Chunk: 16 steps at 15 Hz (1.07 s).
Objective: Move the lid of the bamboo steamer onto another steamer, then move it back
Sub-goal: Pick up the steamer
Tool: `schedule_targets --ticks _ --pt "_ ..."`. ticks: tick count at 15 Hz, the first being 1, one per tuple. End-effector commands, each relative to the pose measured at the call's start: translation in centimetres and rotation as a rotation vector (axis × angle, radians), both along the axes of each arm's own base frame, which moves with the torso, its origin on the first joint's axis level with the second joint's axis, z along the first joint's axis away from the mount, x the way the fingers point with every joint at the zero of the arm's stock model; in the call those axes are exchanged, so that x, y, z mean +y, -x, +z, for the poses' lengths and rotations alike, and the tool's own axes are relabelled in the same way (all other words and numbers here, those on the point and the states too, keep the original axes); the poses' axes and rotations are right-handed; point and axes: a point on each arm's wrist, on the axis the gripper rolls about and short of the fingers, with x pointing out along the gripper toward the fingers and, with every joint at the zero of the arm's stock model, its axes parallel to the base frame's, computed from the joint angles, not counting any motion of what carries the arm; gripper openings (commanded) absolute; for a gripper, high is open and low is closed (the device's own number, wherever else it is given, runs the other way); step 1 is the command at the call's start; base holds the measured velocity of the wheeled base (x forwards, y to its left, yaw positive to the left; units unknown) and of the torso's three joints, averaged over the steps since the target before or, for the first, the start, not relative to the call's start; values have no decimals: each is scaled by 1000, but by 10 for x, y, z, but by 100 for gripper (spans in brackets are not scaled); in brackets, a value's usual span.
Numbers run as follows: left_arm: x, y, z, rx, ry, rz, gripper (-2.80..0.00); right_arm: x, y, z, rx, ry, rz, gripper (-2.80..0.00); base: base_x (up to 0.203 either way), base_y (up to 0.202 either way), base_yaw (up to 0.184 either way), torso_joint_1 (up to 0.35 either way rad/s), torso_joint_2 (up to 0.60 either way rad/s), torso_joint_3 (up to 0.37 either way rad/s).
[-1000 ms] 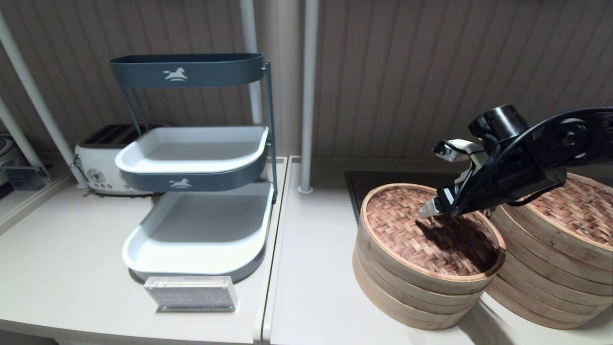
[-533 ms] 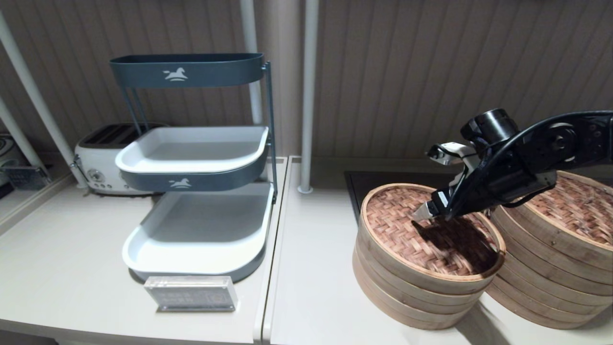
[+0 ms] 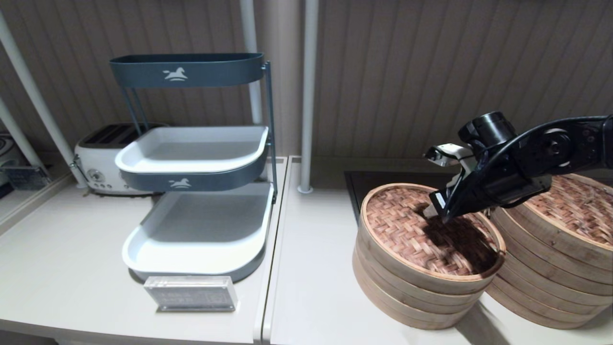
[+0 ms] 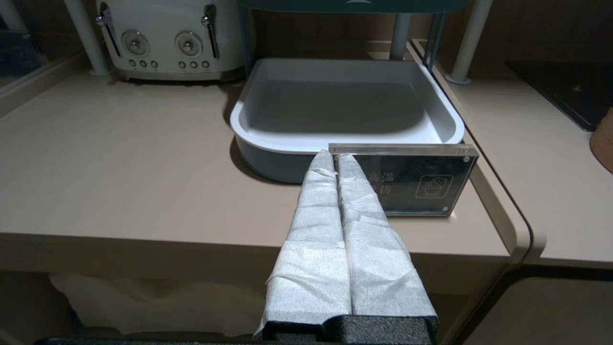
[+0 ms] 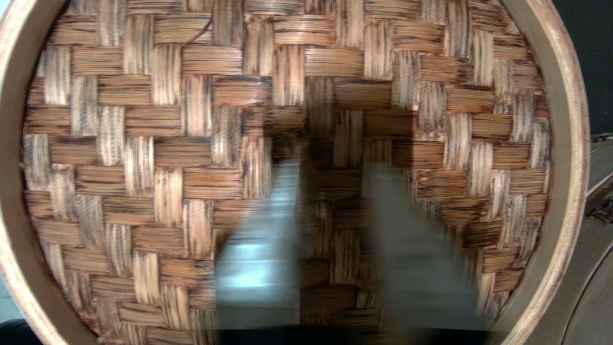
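The bamboo steamer lid (image 3: 407, 235) has a reddish woven top and a pale rim, and it lies on the shorter steamer at centre right. My right gripper (image 3: 433, 211) hangs just over the lid's middle, pointing steeply down. In the right wrist view the woven lid (image 5: 158, 143) fills the picture, and the right gripper (image 5: 333, 163) is open with bare weave between its fingers. The taller steamer stack (image 3: 550, 268), with its own woven lid, stands touching it on the right. My left gripper (image 4: 336, 155) is shut on nothing, parked low before the counter's front edge.
A three-tier tray rack (image 3: 196, 230) stands on the left counter with a clear acrylic sign (image 3: 191, 293) in front and a white toaster (image 3: 103, 158) behind. A black hob (image 3: 373, 179) lies behind the steamers. Two white poles rise by the back wall.
My right arm has sunk and its wrist has tipped, so the fingers point more steeply at the lid's middle. The lid and both steamers have not moved.
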Motion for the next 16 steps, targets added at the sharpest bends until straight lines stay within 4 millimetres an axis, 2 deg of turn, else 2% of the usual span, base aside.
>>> schedule_targets --ticks 1,6,11,16 --pt "0 -2 -8 25 0 0 -280 0 3 3 -7 0 2 -280 0 0 0 0 0 0" --pt "0 -2 -8 25 0 0 -280 10 8 2 -7 4 31 -280 0 0 0 0 0 0" --pt "0 -2 -8 25 0 0 -280 19 7 22 -94 -13 51 -280 0 0 0 0 0 0" --pt "0 -2 -8 25 0 0 -280 18 8 28 -115 2 37 -280 0 0 0 0 0 0"
